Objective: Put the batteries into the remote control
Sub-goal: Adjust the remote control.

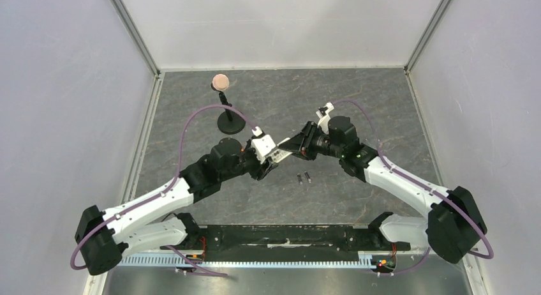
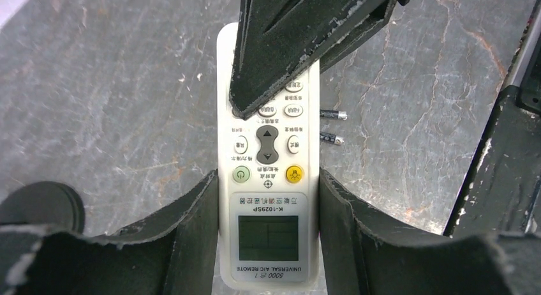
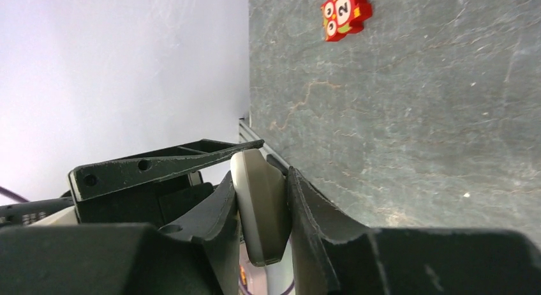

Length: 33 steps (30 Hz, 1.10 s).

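The white remote control [image 2: 268, 173] is held above the table between both grippers, button side facing the left wrist camera. My left gripper [image 2: 268, 202] is shut on its display end, one finger on each long edge. My right gripper [image 3: 263, 186] is shut on the other end, seen edge-on with its tan back [image 3: 265, 209]; one of its fingers [image 2: 293, 39] covers the far buttons. In the top view the remote [image 1: 279, 155] bridges the left gripper [image 1: 270, 158] and right gripper [image 1: 288, 149]. Two batteries [image 1: 303, 177] lie side by side on the table just in front, and also show in the left wrist view [image 2: 332, 127].
A black stand [image 1: 229, 124] with a peach ball [image 1: 220, 82] on top stands behind the left arm. A small red owl gadget [image 3: 345, 11] lies on the grey table in the right wrist view. White walls enclose the table on three sides.
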Each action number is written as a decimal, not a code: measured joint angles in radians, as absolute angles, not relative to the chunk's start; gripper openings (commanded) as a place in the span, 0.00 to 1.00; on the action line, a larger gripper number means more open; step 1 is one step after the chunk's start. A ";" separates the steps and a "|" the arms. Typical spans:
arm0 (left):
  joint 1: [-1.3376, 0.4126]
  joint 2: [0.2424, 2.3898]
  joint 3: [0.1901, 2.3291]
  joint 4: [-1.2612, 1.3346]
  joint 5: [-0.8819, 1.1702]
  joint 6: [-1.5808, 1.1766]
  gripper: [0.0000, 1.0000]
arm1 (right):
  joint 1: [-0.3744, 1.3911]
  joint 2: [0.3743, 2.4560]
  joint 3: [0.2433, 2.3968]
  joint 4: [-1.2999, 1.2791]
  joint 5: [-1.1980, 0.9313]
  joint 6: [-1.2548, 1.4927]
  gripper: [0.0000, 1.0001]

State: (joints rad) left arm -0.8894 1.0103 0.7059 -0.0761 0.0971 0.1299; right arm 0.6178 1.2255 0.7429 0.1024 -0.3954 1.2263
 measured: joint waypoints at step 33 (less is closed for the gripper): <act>-0.908 0.926 0.551 0.139 0.128 0.891 0.62 | 0.624 1.106 0.765 -0.099 -0.342 1.784 0.00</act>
